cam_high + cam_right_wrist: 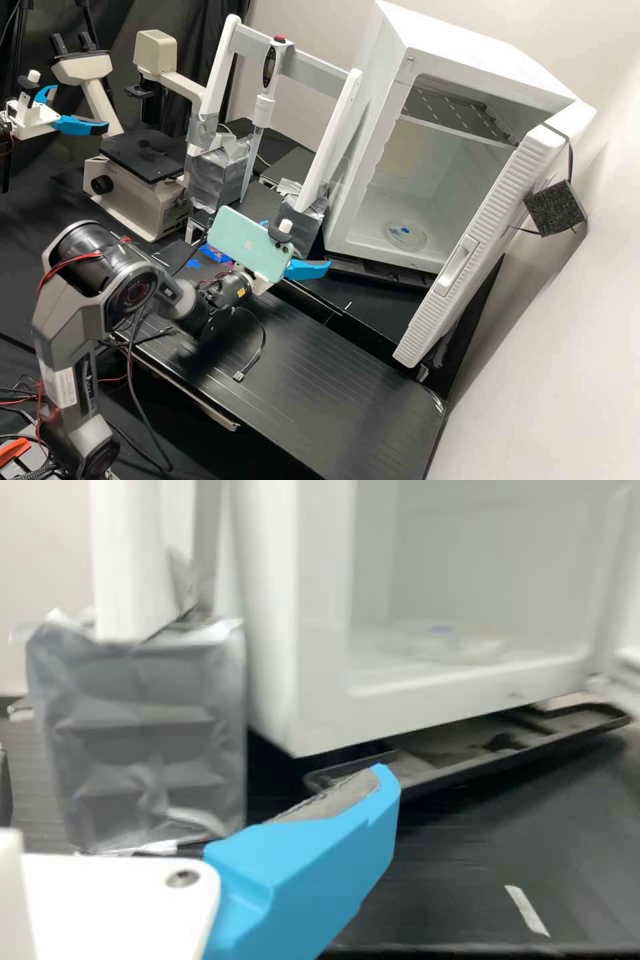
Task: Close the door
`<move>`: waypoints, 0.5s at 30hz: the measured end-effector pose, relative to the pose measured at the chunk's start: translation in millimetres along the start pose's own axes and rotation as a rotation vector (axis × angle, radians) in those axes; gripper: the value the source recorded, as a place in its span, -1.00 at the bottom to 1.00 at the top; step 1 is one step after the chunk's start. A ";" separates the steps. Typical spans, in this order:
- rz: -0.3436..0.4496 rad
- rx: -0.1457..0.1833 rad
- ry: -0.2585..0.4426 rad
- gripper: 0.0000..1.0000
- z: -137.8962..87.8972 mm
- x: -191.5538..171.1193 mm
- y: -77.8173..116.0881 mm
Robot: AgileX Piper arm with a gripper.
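White cabinet (467,59), door (477,247) wide open, well apart from gripper (305,269). Jaws spread, nothing between; exact width can't tell. Dish (405,236) on cabinet floor. White label (65,387) on arm (70,327), yellow label (241,292) near its wrist. Wrist view: dark tray (450,772) under cabinet, pale strip (527,911) on black bench (450,880).

The arm (73,320) has dark grey shells and black joints, a red ring marking 1 end cap (138,292). Red wires (63,265) loop close by the mint-green phone (240,241) mounted on it; 1 yellow label (241,292) sits just below the phone. Beside the phone, the white hand (308,269) has bright blue fingers (310,865), 1 grey pad (335,796) and 1 screw (183,878).
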 end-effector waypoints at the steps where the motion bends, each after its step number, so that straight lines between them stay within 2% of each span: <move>1: 0.024 0.010 0.011 1.00 1.9 -5.3 5.7; 4: 0.081 0.033 0.046 1.00 7.2 -18.8 19.6; 7: 0.144 0.042 0.064 1.00 15.6 -32.3 34.9; 15: 0.328 0.049 -0.013 1.00 38.0 -66.5 84.2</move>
